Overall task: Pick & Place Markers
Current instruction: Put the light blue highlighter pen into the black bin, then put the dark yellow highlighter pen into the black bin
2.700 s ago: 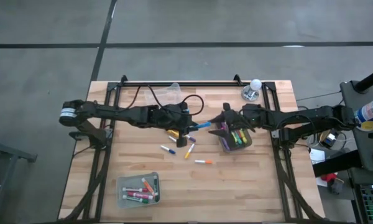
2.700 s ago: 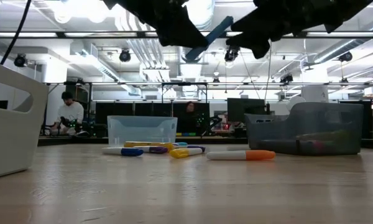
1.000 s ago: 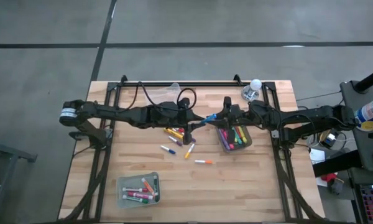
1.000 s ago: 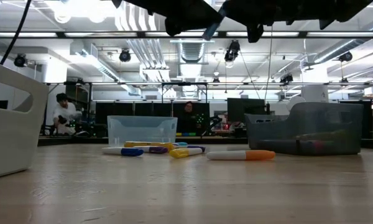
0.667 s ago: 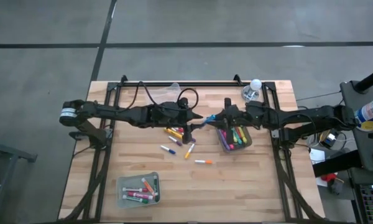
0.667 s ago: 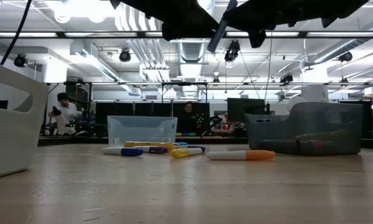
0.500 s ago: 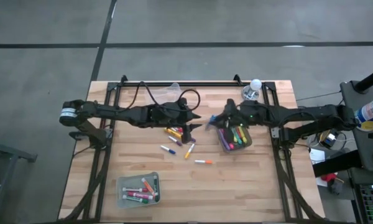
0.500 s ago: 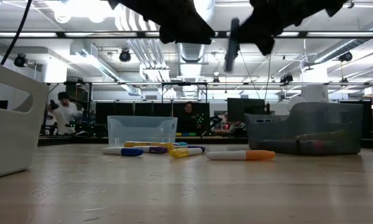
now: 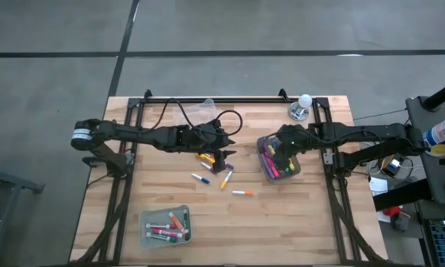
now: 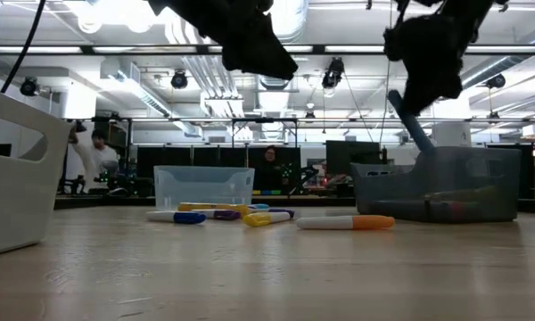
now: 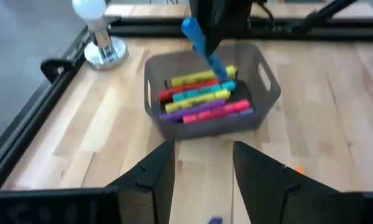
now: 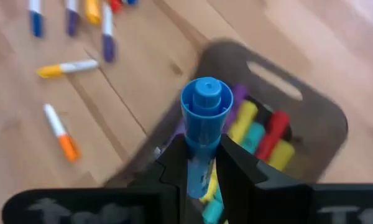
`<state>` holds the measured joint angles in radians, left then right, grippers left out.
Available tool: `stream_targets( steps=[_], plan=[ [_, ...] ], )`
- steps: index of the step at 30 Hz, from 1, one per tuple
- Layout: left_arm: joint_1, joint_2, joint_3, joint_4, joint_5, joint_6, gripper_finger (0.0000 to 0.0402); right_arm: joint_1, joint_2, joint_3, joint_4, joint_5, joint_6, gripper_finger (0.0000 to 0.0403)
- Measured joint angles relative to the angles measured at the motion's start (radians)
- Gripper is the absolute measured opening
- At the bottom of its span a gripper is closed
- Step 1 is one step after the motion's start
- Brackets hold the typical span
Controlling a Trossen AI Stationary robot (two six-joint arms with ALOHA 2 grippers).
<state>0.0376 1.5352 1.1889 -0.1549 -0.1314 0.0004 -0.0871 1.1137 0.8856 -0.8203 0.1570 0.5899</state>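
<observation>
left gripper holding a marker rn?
No: in the left wrist view the left gripper is open with nothing between its fingers, while the right gripper holds the blue marker over the grey bin.

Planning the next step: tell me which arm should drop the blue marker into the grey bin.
Right. Its end effector is shut on the blue marker directly above the grey bin. The left end effector is open and empty, off to the bin's side.

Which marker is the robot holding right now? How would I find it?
Find the dark grey bin of colourful markers on the right side of the wooden table. Just above it hangs the right hand, pinching one marker. That blue marker is the only one up in the air; the others lie in bins or on the table.
</observation>
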Motion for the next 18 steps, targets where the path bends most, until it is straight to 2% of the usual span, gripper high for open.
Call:
stream_targets(
  steps=[9, 18],
  plan=[
    [0.0, 0.0, 0.0, -0.167, 0.002, 0.0, 0.0156, -0.03, 0.0, -0.076, -0.005, -0.009, 0.04, 0.0064],
    [0.0, 0.0, -0.009, -0.254, -0.001, 0.004, 0.0156, -0.049, 0.0, -0.094, 0.018, 0.001, 0.013, 0.0136]
  ],
)
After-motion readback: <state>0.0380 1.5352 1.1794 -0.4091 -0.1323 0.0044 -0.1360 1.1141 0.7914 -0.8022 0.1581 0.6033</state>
